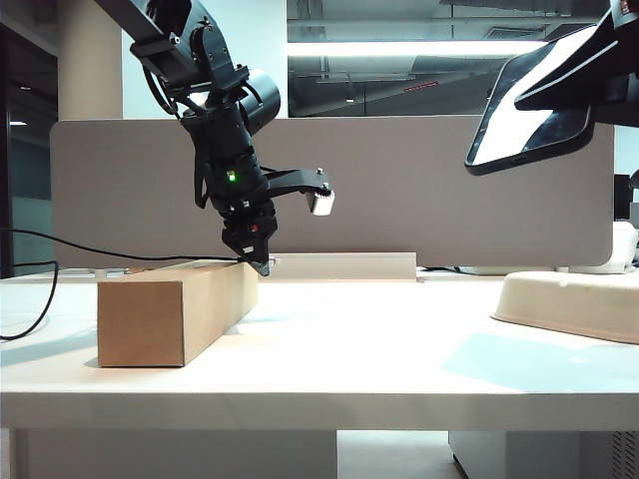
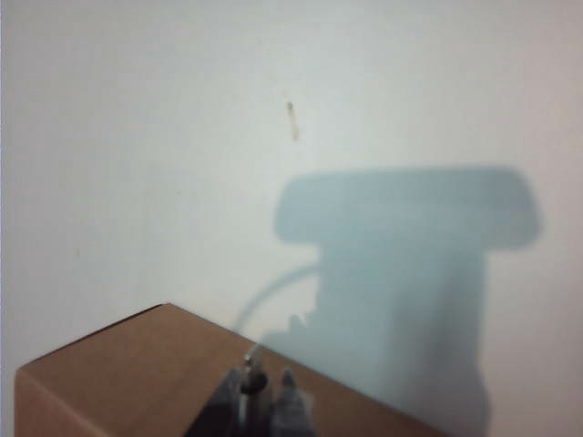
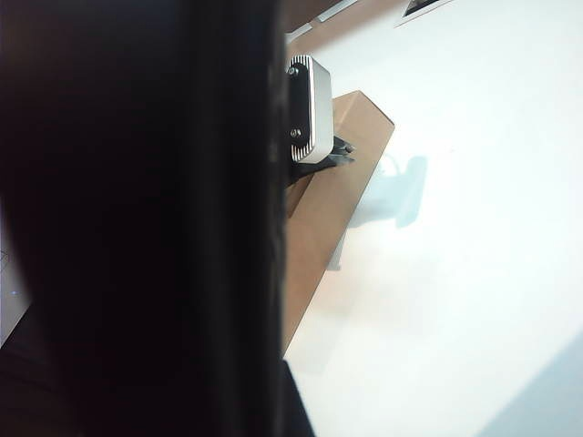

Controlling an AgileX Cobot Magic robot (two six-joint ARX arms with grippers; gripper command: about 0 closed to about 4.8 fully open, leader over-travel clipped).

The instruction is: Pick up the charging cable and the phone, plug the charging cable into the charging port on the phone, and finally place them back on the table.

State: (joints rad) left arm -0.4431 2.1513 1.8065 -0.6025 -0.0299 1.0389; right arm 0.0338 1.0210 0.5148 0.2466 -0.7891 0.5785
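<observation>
The black phone [image 1: 529, 105] hangs tilted high at the right, with my right gripper [image 1: 597, 85] shut on it. In the right wrist view the phone [image 3: 137, 218] is a dark mass that hides the jaws. Its charging port is too small to make out. The charging cable [image 1: 120, 253] runs as a thin black cord from the left onto the cardboard box [image 1: 175, 309]. My left gripper [image 1: 258, 261] reaches down to the box top. Its fingers [image 2: 290, 405] are shut on the cable's plug end [image 2: 252, 357], whose silvery tip pokes out over the white table [image 2: 182, 164].
The long brown box [image 2: 118, 382] lies on the table [image 1: 349, 359] at the left. A shallow white tray [image 1: 569, 299] sits at the right. A grey divider panel [image 1: 419, 200] closes off the back. The cable's slack loops down off the left edge.
</observation>
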